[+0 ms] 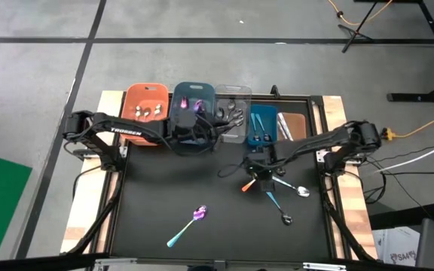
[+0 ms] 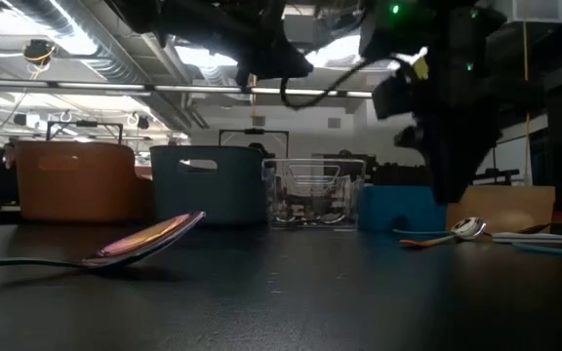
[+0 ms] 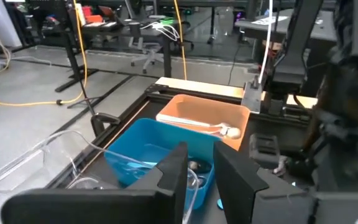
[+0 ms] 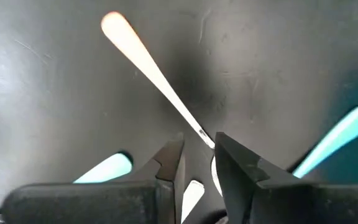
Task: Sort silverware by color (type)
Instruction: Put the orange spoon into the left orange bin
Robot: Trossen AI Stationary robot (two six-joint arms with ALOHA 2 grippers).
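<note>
The silverware is in two places. Some pieces lie loose on the black counter (image 1: 157,188), and the others already sit in the bins at the far edge.

The right tool (image 1: 261,172) hangs low over a small pile of loose pieces. Right under it lies an orange-handled spoon (image 1: 247,185). In the right wrist view the long handle of this spoon (image 4: 154,74) runs up to the two dark fingers (image 4: 169,163) and passes into the narrow gap between them. The fingers stand a little apart, one on each side of the handle, and it is not clear that they pinch it. Pale blue handles (image 4: 344,134) lie beside that tool too. A shiny silver spoon (image 1: 302,191) rests just beside the tool, and another small spoon (image 1: 285,219) lies a bit farther off. Well away from the right tool, a purple spoon with a teal handle (image 1: 189,223) lies alone.

The left tool (image 1: 202,129) is up over the row of bins, near the grey-blue bin (image 1: 181,92) and the clear bin (image 1: 241,92). Its fingers (image 3: 174,171) are a little apart and hold nothing. Past them sit the blue bin (image 3: 143,138) and the brown bin (image 3: 188,112), with a spoon (image 3: 224,129) in the brown one. The orange bin (image 1: 134,94) is at the end of the row, on the left arm's side.
</note>
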